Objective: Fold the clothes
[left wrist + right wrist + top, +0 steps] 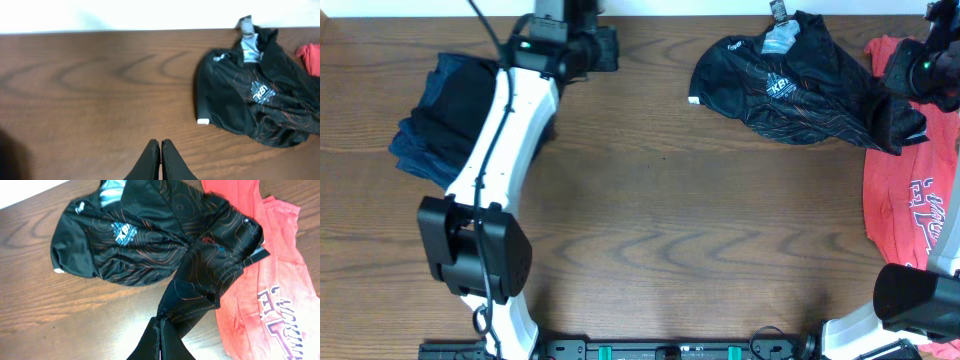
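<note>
On a wooden table (660, 200), a crumpled black jersey (790, 85) with orange contour lines lies just ahead of the right gripper (161, 322), whose jaws are clamped on a trailing fold of it. A coral-red T-shirt (280, 280) spreads to their right. A folded navy-and-black pile (445, 115) sits behind the left gripper (160, 145), its jaws pressed together and empty, the jersey ahead to their right.
</note>
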Action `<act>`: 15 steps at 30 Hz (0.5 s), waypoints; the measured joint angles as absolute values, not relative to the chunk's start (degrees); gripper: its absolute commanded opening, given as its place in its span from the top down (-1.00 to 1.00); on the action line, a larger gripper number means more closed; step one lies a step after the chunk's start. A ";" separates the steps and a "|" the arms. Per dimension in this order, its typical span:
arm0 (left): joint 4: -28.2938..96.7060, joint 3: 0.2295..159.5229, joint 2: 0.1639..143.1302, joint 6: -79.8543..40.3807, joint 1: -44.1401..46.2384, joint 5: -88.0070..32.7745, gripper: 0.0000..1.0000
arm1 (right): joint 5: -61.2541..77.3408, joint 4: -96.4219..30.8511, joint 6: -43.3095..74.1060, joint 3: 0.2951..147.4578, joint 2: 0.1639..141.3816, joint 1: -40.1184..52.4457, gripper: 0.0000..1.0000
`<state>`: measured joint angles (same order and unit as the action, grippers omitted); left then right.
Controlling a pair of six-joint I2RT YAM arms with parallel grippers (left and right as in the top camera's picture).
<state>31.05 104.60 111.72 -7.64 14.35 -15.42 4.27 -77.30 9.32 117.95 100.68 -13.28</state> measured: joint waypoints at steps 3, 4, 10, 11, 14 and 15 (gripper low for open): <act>26.79 104.73 113.58 -6.70 16.38 -14.09 0.88 | 4.27 -78.50 9.10 117.95 100.68 -13.28 0.98; 25.02 104.75 114.63 -6.39 17.06 -13.58 0.88 | 4.27 -78.81 8.99 117.95 100.68 -13.28 0.98; 14.04 104.73 123.09 -5.61 21.61 -12.64 0.88 | 4.27 -80.31 8.71 117.95 100.68 -13.28 0.98; 11.66 104.73 124.46 -5.50 22.37 -12.51 0.88 | 4.27 -80.55 8.69 117.95 100.68 -13.28 0.98; 5.06 104.71 128.51 -5.45 24.69 -12.36 0.88 | 4.29 -81.21 8.69 117.95 100.68 -13.28 0.98; 3.20 104.71 129.62 -5.48 25.41 -12.36 0.88 | 4.27 -81.36 8.67 117.95 100.68 -13.28 0.98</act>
<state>3.20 104.71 129.62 -5.48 25.41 -12.36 4.27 -81.36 8.67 117.95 100.68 -13.28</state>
